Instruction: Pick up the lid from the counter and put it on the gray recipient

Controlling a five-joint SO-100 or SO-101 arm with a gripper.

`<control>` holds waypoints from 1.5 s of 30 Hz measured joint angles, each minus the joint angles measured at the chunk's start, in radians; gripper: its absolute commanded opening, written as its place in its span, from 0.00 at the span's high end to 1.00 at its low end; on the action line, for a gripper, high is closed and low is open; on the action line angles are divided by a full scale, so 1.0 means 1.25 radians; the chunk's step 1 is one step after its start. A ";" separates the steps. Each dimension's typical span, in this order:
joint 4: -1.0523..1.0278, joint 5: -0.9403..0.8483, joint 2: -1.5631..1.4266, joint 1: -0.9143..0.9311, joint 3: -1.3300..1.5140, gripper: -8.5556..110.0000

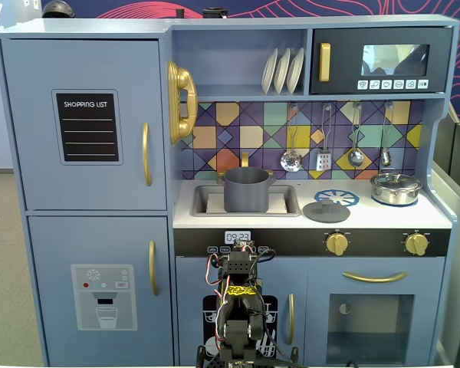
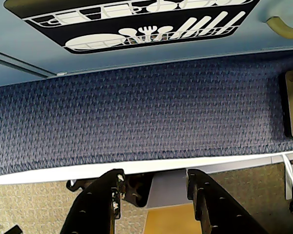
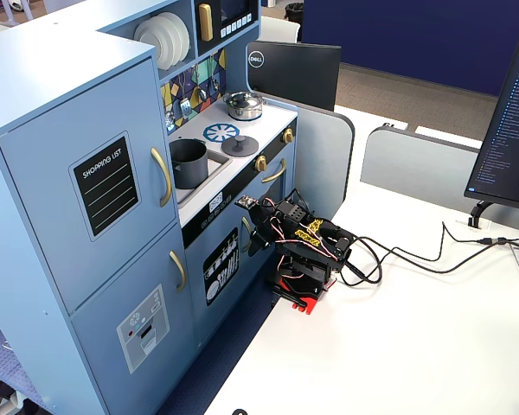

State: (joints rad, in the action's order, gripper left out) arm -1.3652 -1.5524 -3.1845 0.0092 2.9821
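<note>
The dark gray lid (image 1: pixel 326 208) lies flat on the counter, just in front of the blue-and-white burner circle (image 1: pixel 336 197). It also shows in the other fixed view (image 3: pixel 240 144). The gray recipient (image 1: pixel 246 189) stands upright in the sink, left of the lid, and appears in the other fixed view too (image 3: pixel 189 162). My arm (image 1: pixel 238 307) is folded low in front of the kitchen, well below the counter. In the wrist view my gripper (image 2: pixel 155 178) is open and empty, above the white table edge and the blue carpet.
A shiny silver lidded pot (image 1: pixel 395 187) stands on the right burner. Utensils (image 1: pixel 322 157) hang over the counter. The arm's red base (image 3: pixel 296 294) is clamped to the white table's edge (image 3: pixel 268 346), with cables trailing right. Monitors (image 3: pixel 506 130) stand nearby.
</note>
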 measured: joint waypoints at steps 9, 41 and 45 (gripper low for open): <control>0.000 -0.001 0.000 0.002 0.000 0.93; 0.663 -0.070 0.237 0.357 -0.430 0.86; 0.859 -0.052 0.283 0.436 -0.417 0.76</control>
State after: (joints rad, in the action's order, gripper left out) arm -0.2915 -1.6168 -2.8302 0.5538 2.4605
